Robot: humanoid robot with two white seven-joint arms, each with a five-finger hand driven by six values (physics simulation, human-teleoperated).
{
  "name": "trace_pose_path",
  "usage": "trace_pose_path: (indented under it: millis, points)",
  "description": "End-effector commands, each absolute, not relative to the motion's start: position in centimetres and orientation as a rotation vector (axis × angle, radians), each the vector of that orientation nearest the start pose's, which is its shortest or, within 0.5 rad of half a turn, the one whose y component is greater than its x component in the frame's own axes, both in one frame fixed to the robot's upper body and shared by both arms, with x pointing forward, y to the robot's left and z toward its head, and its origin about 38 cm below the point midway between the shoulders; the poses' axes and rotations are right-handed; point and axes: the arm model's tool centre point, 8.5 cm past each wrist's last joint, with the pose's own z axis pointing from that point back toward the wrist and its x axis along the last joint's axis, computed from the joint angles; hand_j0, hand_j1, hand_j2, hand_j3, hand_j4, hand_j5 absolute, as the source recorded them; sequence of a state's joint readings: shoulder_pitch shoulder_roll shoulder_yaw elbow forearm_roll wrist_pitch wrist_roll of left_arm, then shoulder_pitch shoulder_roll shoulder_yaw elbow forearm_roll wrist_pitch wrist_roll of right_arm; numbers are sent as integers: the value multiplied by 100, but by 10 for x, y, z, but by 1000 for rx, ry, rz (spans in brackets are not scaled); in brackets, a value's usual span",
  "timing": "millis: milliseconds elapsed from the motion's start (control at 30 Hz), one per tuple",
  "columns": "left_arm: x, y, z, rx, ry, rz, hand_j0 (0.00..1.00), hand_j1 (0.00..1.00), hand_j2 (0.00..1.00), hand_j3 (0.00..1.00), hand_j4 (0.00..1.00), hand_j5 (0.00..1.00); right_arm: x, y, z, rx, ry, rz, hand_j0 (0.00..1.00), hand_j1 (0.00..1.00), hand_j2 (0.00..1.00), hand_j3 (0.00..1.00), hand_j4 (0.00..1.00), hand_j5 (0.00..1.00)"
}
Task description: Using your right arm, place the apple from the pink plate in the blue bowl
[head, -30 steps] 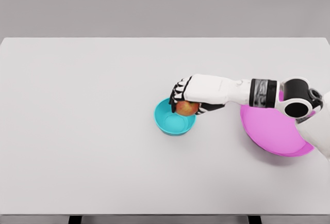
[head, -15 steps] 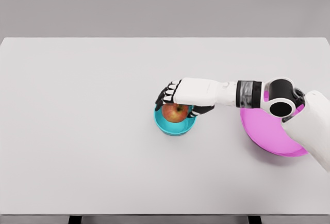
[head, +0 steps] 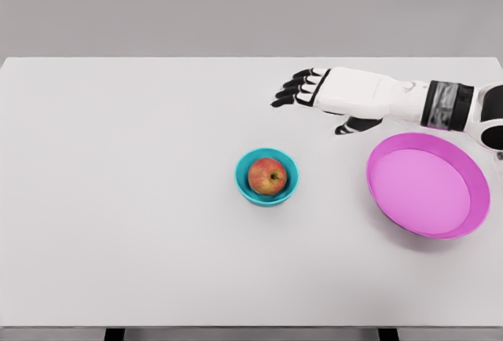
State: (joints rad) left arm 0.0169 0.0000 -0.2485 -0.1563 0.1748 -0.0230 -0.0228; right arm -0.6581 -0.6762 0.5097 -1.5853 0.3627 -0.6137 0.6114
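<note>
I see the apple (head: 267,176) sitting inside the blue bowl (head: 244,185), stem dimple facing up; its skin is smooth and glossy, red shading into yellow-orange on one side. The bowl is small, round and matte teal-blue, standing near the middle of the desk (head: 118,199), whose top is a flat, pale, featureless slab. Well apart from the bowl, toward the desk's right edge, lies the pink plate (head: 428,188), a wide shallow dish with a raised rim and a smooth, satiny inside, nothing on it. My right hand (head: 330,97) hovers above the desk between the bowl and the far edge, palm down, arm stretched in from the right. Its black-tipped fingers (head: 292,91) are spread and extended, holding nothing, the thumb (head: 355,126) hanging out toward the plate. The forearm is a smooth white shell with a dark band at the wrist.
</note>
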Motion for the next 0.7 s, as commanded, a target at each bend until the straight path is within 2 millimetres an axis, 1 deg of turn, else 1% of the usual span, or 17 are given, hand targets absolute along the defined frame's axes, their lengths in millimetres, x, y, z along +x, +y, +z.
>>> trace_pose_path:
  millis: [0,67,100,133,167,233,267,300,333,433,600,667]
  points:
    - [44,256,-263,30,-155,-81,100,100,100,100,100,100,427,-273,289,632,2157,-2770,100,100,100,100,100,100]
    - [44,256,-263,30,-155,-81,100,100,100,100,100,100,427,-301,289,715,2150,-2825,100,100,100,100,100,100]
    - [44,256,-263,30,-155,-81,100,100,100,100,100,100,427,-317,287,760,2187,-2835,100,100,100,100,100,100]
    - [44,256,-263,30,-155,-81,100,100,100,100,100,100,428,-327,287,797,2228,-2832,100,100,100,100,100,100]
    - [44,256,-263,30,-155,-81,100,100,100,100,100,100,430,-332,290,824,2273,-2803,100,100,100,100,100,100]
    - [44,256,-263,30,-155,-81,100,100,100,100,100,100,431,-328,279,775,2561,-2633,100,100,100,100,100,100]
    - [44,256,-263,30,-155,-81,100,100,100,100,100,100,428,-330,276,789,2725,-2498,100,100,100,100,100,100]
    - [44,256,-263,30,-155,-81,100,100,100,100,100,100,426,-333,272,800,2813,-2426,100,100,100,100,100,100]
    - [44,256,-263,30,-155,-81,100,100,100,100,100,100,426,-335,271,801,2815,-2432,100,100,100,100,100,100]
    - [44,256,-263,30,-155,-81,100,100,100,100,100,100,422,-333,253,757,2842,-2462,100,100,100,100,100,100]
    - [44,256,-263,30,-155,-81,100,100,100,100,100,100,417,-335,241,739,2845,-2502,100,100,100,100,100,100]
    - [44,256,-263,30,-155,-81,100,100,100,100,100,100,417,-337,240,743,2842,-2512,100,100,100,100,100,100]
